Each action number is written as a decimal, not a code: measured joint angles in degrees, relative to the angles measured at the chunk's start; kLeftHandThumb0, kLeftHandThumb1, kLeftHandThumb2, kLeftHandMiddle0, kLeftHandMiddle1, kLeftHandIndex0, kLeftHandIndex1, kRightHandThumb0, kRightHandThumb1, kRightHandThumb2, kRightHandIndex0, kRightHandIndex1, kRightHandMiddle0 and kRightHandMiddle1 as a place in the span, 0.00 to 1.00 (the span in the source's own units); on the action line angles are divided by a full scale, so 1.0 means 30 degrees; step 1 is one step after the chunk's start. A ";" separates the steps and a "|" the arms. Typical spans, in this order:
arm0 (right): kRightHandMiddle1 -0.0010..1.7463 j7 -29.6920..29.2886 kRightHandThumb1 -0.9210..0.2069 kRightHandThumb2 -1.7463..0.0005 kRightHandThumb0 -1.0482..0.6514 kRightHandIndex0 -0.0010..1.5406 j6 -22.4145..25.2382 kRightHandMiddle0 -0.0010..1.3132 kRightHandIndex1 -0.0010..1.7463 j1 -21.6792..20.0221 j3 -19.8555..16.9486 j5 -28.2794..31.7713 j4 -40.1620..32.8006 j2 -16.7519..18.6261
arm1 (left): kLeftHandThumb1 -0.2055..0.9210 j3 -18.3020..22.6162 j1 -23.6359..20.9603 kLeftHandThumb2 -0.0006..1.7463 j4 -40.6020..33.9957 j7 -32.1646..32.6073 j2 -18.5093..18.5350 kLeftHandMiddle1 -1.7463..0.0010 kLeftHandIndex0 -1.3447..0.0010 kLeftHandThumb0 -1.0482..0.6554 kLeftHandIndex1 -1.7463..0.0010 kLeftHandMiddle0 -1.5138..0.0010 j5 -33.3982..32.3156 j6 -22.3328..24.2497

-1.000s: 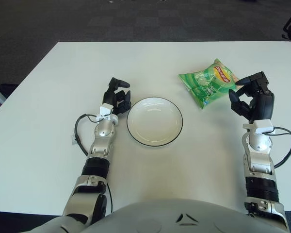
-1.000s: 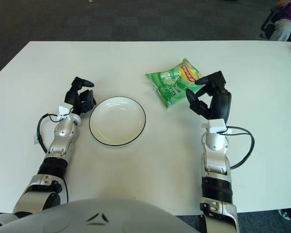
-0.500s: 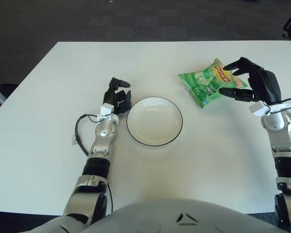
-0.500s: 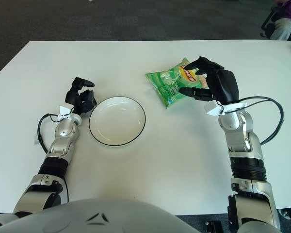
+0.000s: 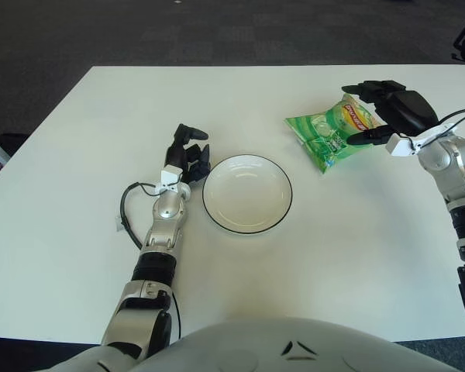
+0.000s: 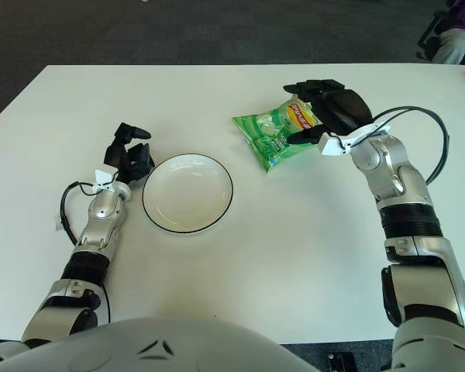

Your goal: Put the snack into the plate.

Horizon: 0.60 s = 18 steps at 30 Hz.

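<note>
A green snack bag (image 5: 327, 136) with a yellow and red logo lies flat on the white table (image 5: 77, 209), to the right of and behind an empty white plate with a dark rim (image 5: 247, 193). My right hand (image 5: 370, 113) hovers over the bag's right end with its fingers spread, holding nothing; whether it touches the bag I cannot tell. My left hand (image 5: 187, 149) rests on the table just left of the plate, fingers relaxed and holding nothing.
A black cable (image 5: 128, 208) loops on the table beside my left forearm. Another cable (image 6: 438, 139) arcs off my right wrist. Dark carpet lies beyond the table's far edge, and a seated person (image 6: 455, 43) shows at the far right.
My right hand has moved from beside the bag back and over the bag's right end, and its fingers have spread. The left hand, bag and plate have not moved.
</note>
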 measured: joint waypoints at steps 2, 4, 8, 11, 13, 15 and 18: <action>0.02 0.1429 0.00 0.91 0.09 0.00 0.0167 0.06 0.00 -0.0613 0.0318 0.0444 0.0083 -0.0192 | 0.81 -0.0012 0.0012 0.46 -0.0034 0.0004 -0.0005 0.00 0.75 0.39 0.00 0.38 0.0001 0.0061; 0.02 0.2348 0.00 0.92 0.08 0.00 0.0252 0.05 0.00 -0.1126 0.0518 0.0720 0.0183 -0.0287 | 0.81 -0.0025 0.0025 0.46 -0.0074 0.0010 -0.0012 0.00 0.75 0.39 0.00 0.38 0.0009 0.0072; 0.02 0.3879 0.00 0.92 0.07 0.00 0.0480 0.04 0.00 -0.2206 0.0936 0.1257 0.0542 -0.0318 | 0.81 -0.0046 0.0066 0.46 -0.0132 0.0033 -0.0018 0.00 0.75 0.39 0.00 0.38 0.0032 0.0076; 0.01 0.4785 0.00 0.92 0.07 0.00 0.0683 0.04 0.00 -0.2956 0.1260 0.1523 0.0895 -0.0312 | 0.81 -0.0053 0.0101 0.46 -0.0200 0.0042 -0.0027 0.00 0.75 0.39 0.00 0.38 0.0039 0.0079; 0.01 0.5275 0.00 0.92 0.07 0.00 0.0781 0.04 0.00 -0.3335 0.1400 0.1763 0.1118 -0.0308 | 0.81 -0.0060 0.0119 0.46 -0.0242 0.0048 -0.0031 0.00 0.75 0.39 0.00 0.38 0.0042 0.0082; 0.01 0.5690 0.00 0.92 0.07 0.00 0.0828 0.04 0.00 -0.3669 0.1522 0.1941 0.1315 -0.0307 | 0.81 -0.0065 0.0141 0.46 -0.0288 0.0064 -0.0030 0.00 0.75 0.39 0.00 0.38 0.0047 0.0087; 0.01 0.6290 0.00 0.93 0.08 0.00 0.0839 0.04 0.00 -0.4014 0.1697 0.2114 0.1588 -0.0307 | 0.81 -0.0087 0.0193 0.46 -0.0371 0.0077 -0.0038 0.00 0.75 0.39 0.00 0.38 0.0059 0.0117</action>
